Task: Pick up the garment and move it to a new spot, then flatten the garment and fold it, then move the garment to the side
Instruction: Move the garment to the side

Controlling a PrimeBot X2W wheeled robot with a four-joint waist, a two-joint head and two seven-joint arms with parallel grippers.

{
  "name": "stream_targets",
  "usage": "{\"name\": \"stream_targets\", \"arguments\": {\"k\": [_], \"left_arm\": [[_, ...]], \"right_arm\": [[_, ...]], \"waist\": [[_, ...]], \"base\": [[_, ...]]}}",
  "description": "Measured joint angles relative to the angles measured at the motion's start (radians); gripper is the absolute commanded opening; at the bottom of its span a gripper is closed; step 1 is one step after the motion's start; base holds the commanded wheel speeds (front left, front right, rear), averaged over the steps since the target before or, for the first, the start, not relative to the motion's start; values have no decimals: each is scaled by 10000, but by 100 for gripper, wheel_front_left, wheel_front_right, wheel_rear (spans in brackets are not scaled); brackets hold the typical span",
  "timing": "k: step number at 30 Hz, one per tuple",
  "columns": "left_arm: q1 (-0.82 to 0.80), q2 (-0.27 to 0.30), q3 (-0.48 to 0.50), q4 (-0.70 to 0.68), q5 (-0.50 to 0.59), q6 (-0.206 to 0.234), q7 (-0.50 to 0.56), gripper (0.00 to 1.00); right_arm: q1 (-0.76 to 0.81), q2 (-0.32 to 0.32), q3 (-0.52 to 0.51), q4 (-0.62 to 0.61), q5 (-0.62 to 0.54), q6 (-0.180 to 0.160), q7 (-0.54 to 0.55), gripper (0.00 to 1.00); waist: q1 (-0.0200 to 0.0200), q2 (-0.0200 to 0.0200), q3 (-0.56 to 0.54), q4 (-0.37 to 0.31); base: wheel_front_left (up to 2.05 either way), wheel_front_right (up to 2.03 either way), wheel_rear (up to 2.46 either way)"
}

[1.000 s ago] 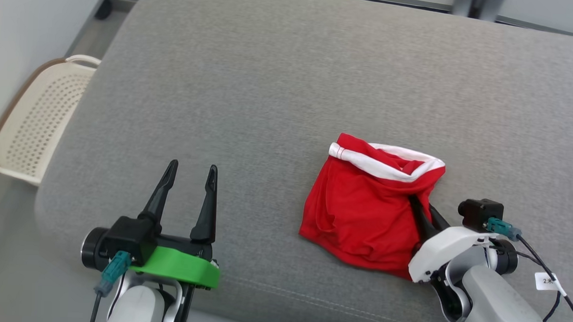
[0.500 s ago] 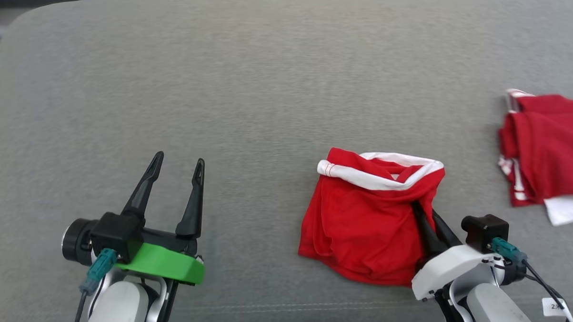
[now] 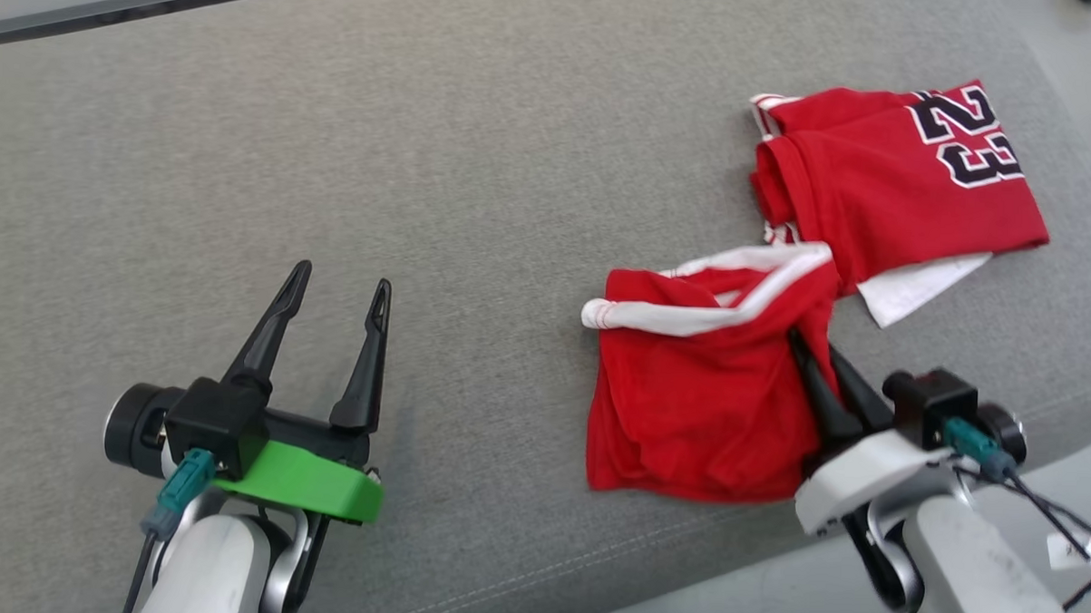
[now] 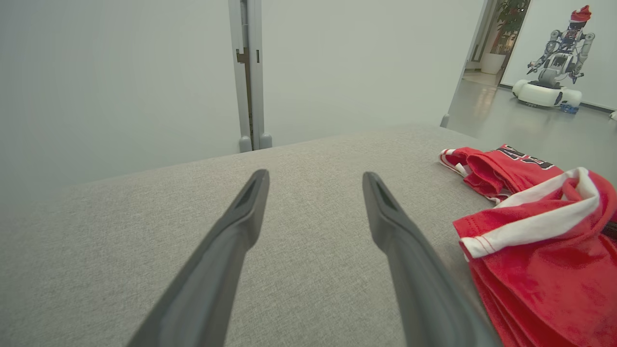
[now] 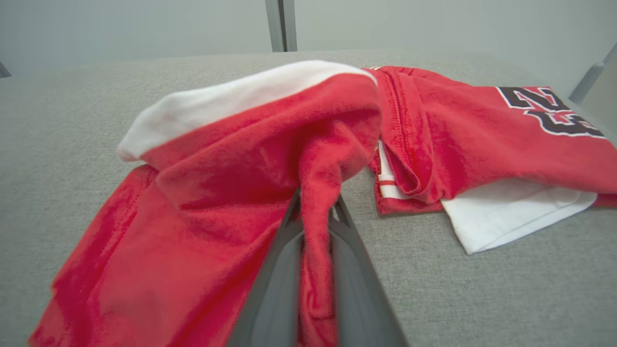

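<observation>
The garment (image 3: 687, 402) is a bunched pair of red shorts with a white band, resting on the grey cushion (image 3: 442, 158) at centre right. My right gripper (image 3: 812, 352) is shut on a fold at its right edge; in the right wrist view the red cloth of the garment (image 5: 193, 217) is pinched between the two fingers and drapes over the right gripper (image 5: 315, 212). My left gripper (image 3: 343, 277) hovers open over bare cushion at the lower left, well apart from the garment. In the left wrist view the left gripper (image 4: 315, 176) holds nothing, with the garment (image 4: 544, 270) to its right.
A folded red jersey (image 3: 895, 183) with a black number and a white layer beneath lies at the far right, its corner touching the garment's band; the jersey (image 5: 482, 135) (image 4: 506, 168) is close ahead of my right gripper. The cushion's front edge (image 3: 682, 547) runs diagonally, with floor beyond.
The head view has swung to the right, bringing the jersey into the picture. The garment, still pinched by my right gripper, now lies up against the jersey. The left gripper stays open.
</observation>
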Motion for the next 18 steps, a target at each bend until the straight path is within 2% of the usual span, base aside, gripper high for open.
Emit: {"name": "stream_targets", "arguments": {"k": [8, 12, 18], "left_arm": [[-375, 142, -136, -178, 29, -23, 150, 100], [-558, 194, -261, -203, 31, -94, 161, 100], [-809, 190, -337, -186, 21, -130, 146, 100]], "right_arm": [[-2281, -1386, 859, 209, 38, 2, -2, 0], [-3503, -2117, 1524, 614, 508, 2, -2, 0], [-4888, -2863, 2245, 1325, 1243, 2, -2, 0]], "waist": [[0, 0, 693, -475], [1, 0, 1036, -455], [1, 0, 1392, -165]], "base": [[0, 0, 0], [0, 0, 0], [0, 0, 0]]}}
